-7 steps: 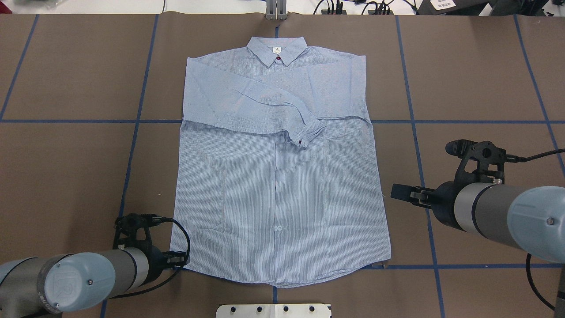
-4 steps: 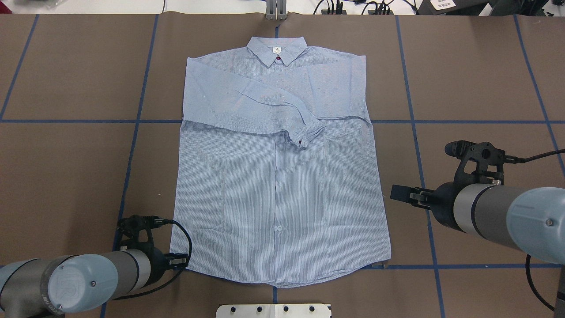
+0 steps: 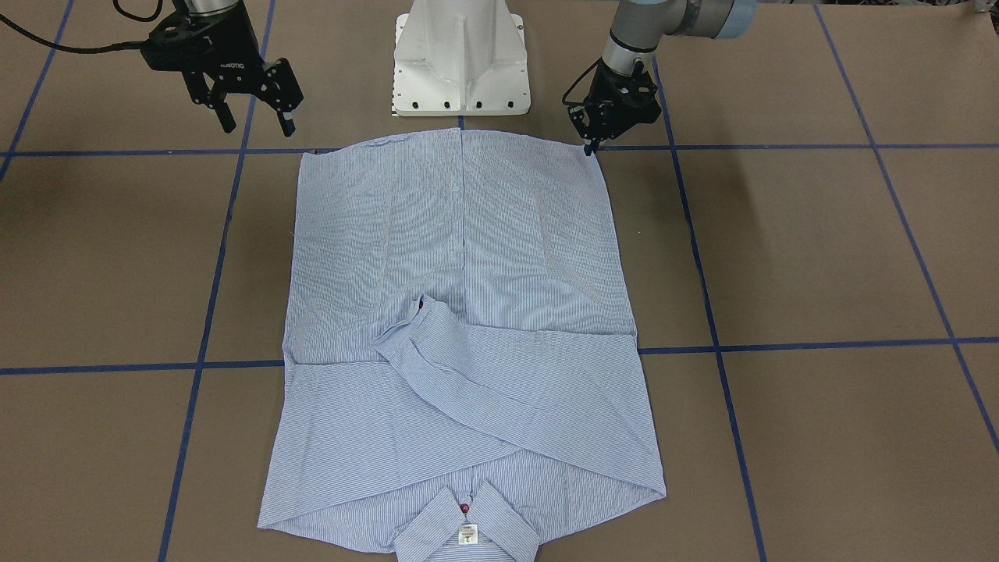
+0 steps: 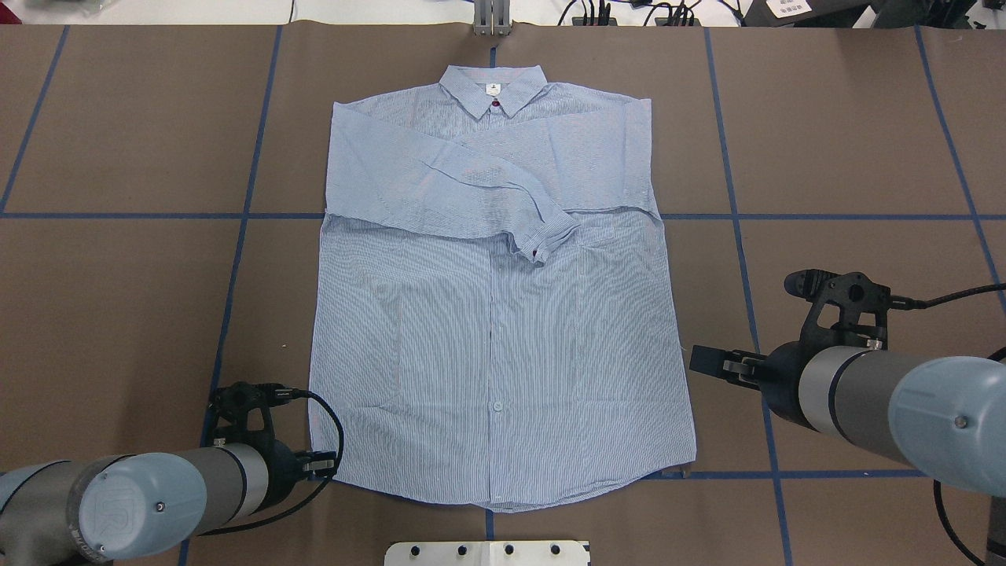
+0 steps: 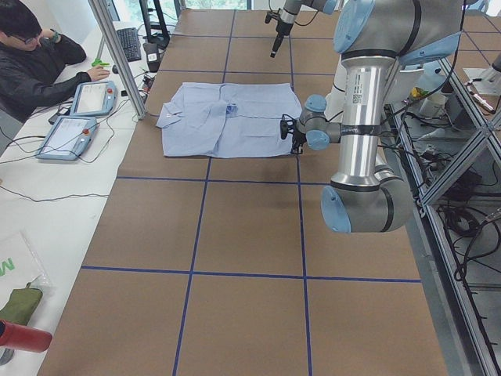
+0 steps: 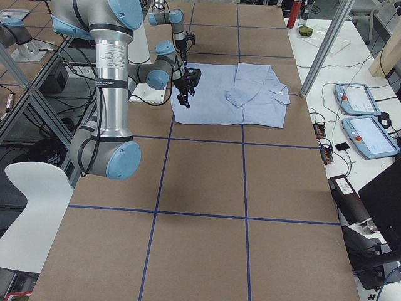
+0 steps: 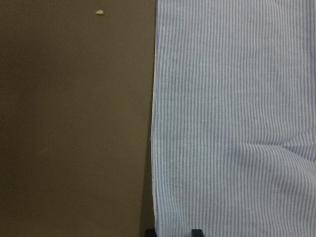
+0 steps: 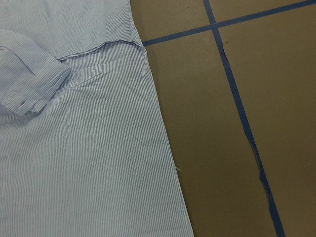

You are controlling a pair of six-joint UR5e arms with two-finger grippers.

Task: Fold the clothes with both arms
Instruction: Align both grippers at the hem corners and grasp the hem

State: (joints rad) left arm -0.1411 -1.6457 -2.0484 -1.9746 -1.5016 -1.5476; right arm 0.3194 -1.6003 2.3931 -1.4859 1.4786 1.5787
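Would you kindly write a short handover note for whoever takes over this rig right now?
Left end effector: closed, low at one hem corner of the shirt, apparently nothing gripped.
Right end effector: open, empty, hovering off the shirt's other side edge, near the hem.
Shirt: flat on the table, front up, collar away from the robot.
Done: both sleeves folded across the chest.
Left: probably grasp both hem corners and fold the body towards the collar.

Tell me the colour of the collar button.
Dark red; the button shows best in the front-facing view.
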